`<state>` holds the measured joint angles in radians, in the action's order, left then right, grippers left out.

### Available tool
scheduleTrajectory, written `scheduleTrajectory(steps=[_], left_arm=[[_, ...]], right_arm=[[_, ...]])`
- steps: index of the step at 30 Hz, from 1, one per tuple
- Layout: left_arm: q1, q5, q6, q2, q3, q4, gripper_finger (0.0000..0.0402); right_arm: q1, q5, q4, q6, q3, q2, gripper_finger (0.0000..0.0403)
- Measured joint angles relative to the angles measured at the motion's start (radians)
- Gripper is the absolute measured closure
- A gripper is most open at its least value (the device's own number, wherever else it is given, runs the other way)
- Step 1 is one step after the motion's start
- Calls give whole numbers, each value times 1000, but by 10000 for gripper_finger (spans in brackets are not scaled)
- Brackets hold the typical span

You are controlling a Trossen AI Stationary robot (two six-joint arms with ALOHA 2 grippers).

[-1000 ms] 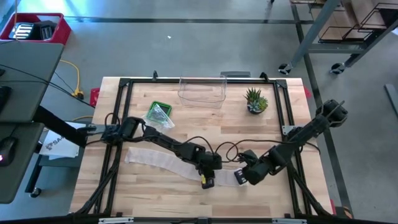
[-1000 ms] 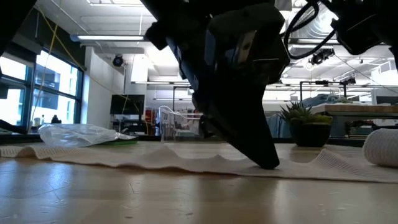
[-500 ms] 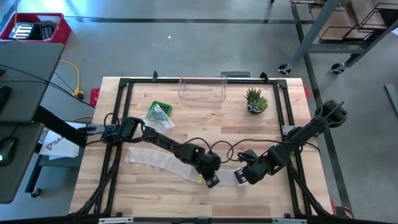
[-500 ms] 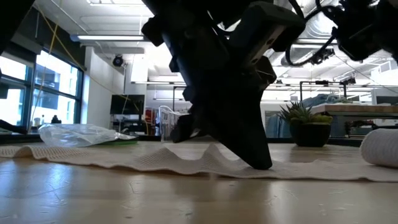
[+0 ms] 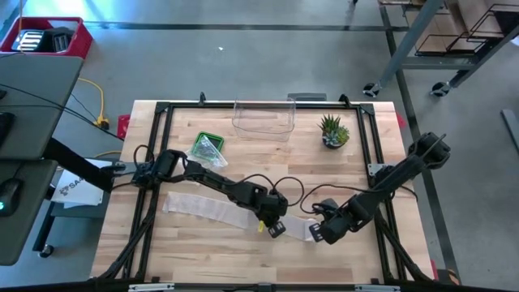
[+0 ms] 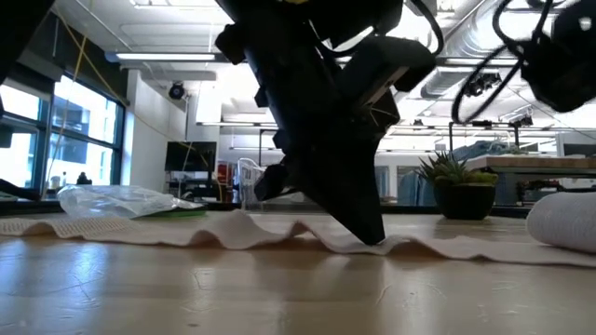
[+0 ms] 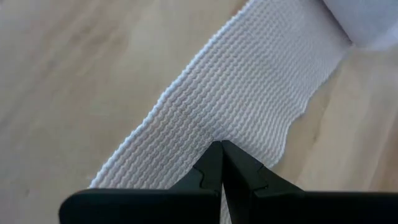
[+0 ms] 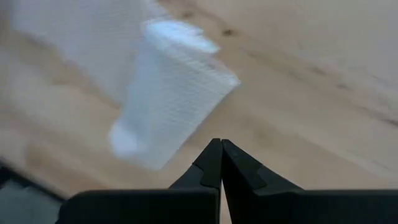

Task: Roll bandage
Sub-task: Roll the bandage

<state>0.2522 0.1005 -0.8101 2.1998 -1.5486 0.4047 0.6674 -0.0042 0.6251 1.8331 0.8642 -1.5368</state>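
A white bandage lies across the table's near half. Its flat strip (image 5: 207, 209) runs from the left toward its rolled end (image 5: 311, 231) at the right, and it ripples in the low view (image 6: 233, 233). My left gripper (image 5: 274, 228) is shut, its fingertips down on the strip (image 7: 221, 144), left of the roll (image 7: 367, 18). My right gripper (image 5: 323, 234) is shut right beside the roll (image 8: 168, 106), which lies on its side on the table (image 6: 563, 223). My left gripper presses its shut fingertips (image 6: 371, 238) down on the flat strip's middle (image 7: 211, 118), a short way from the roll. The fingers slant down from above. The strip lies on the table, slack and rippled on the table's left side of the fingertips. My right gripper's shut fingertips stand at the roll's edge (image 8: 205, 134); I cannot tell whether they touch it.
A clear plastic box (image 5: 263, 119) and a small potted plant (image 5: 333, 131) stand at the far edge. A green tray with a plastic bag (image 5: 206, 148) lies far left. A black frame (image 5: 162, 109) edges the table. Cables (image 5: 288, 193) loop between the arms.
My left gripper has kept its shut fingertips on the strip, slid them a little toward the table's left and far side, and tipped steeper. The strip left of the fingertips has stayed rippled. The roll has shifted slightly toward the left.
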Motion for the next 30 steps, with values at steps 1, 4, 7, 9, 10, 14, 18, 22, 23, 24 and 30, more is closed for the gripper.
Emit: scheduleTrajectory(steps=[1, 4, 7, 9, 10, 14, 18, 22, 23, 24, 30], left_arm=[[5, 2, 0, 0, 0, 1, 402], [20, 4, 0, 0, 0, 1, 402], [40, 5, 1, 0, 0, 1, 401], [46, 10, 0, 0, 0, 2, 402], [47, 16, 1, 0, 0, 4, 402], [35, 17, 1, 0, 0, 4, 402], [28, 18, 11, 0, 0, 5, 402], [30, 22, 11, 0, 0, 2, 401], [35, 22, 11, 0, 0, -1, 402], [39, 22, 11, -1, 0, -2, 402], [45, 18, 41, -11, 0, 4, 401]], right_arm=[[0, 0, -1, 7, -6, -8, 403], [3, 4, 4, 30, -15, -13, 403], [8, 12, -8, 30, -15, -13, 403], [8, 10, -5, 26, -15, -15, 403], [8, 8, -5, 27, -15, -15, 403], [8, 8, -20, 26, -15, -15, 403], [8, 9, -19, 26, -15, -15, 403], [8, 10, -17, 26, -15, -15, 403], [8, 4, -16, 26, -15, -15, 403], [8, -1, -16, 25, -15, -15, 403], [8, -4, -10, 17, -15, -15, 403]])
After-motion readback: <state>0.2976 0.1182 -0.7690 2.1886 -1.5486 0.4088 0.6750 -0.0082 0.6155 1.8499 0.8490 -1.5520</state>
